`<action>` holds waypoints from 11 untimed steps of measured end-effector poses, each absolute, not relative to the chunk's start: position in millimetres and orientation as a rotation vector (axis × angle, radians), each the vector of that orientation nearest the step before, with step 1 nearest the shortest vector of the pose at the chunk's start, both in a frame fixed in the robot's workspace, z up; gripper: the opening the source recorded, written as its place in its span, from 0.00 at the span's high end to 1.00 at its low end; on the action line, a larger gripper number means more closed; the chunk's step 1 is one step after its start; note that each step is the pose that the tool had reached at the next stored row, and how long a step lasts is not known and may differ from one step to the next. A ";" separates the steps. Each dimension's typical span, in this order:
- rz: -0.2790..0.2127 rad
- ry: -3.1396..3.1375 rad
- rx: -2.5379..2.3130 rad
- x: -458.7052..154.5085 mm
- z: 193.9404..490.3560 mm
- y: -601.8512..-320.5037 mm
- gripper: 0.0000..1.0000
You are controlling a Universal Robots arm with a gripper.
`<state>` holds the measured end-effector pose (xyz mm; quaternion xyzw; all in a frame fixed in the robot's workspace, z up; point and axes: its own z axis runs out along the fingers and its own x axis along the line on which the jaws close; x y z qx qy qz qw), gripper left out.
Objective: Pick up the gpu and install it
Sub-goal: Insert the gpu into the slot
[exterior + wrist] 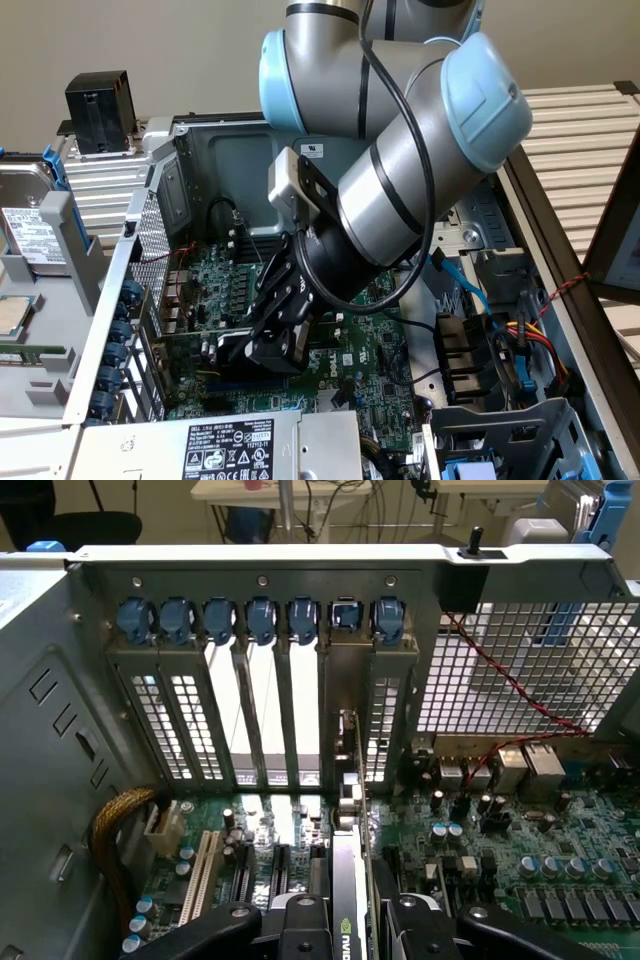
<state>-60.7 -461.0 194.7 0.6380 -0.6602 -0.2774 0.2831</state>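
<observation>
While around gpu [228, 352], case [225, 150] on slats [585, 130]

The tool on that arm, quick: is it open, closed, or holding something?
Tool: closed, holding the gpu.

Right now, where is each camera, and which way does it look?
Exterior view: off the arm, above the open case, looking down at the motherboard; the arm and pincer show.
Wrist view: on the wrist, looking along the gpu toward the slot covers with blue clips; pincer fingers show.
Shared: gpu in the pincer, motherboard, blue clips.
</observation>
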 end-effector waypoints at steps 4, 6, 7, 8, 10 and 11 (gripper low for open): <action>-0.742 -1.767 1.708 -60.9 194.6 -461.0 0.73; -0.742 -1.766 1.709 -60.9 194.6 -461.0 0.73; -0.742 -1.766 1.709 -60.9 194.6 -461.0 0.73; -0.742 -1.766 1.709 -60.9 194.6 -461.0 0.73; -0.742 -1.766 1.709 -60.9 194.6 -461.0 0.73; -0.742 -1.765 1.710 -60.9 194.6 -461.0 0.73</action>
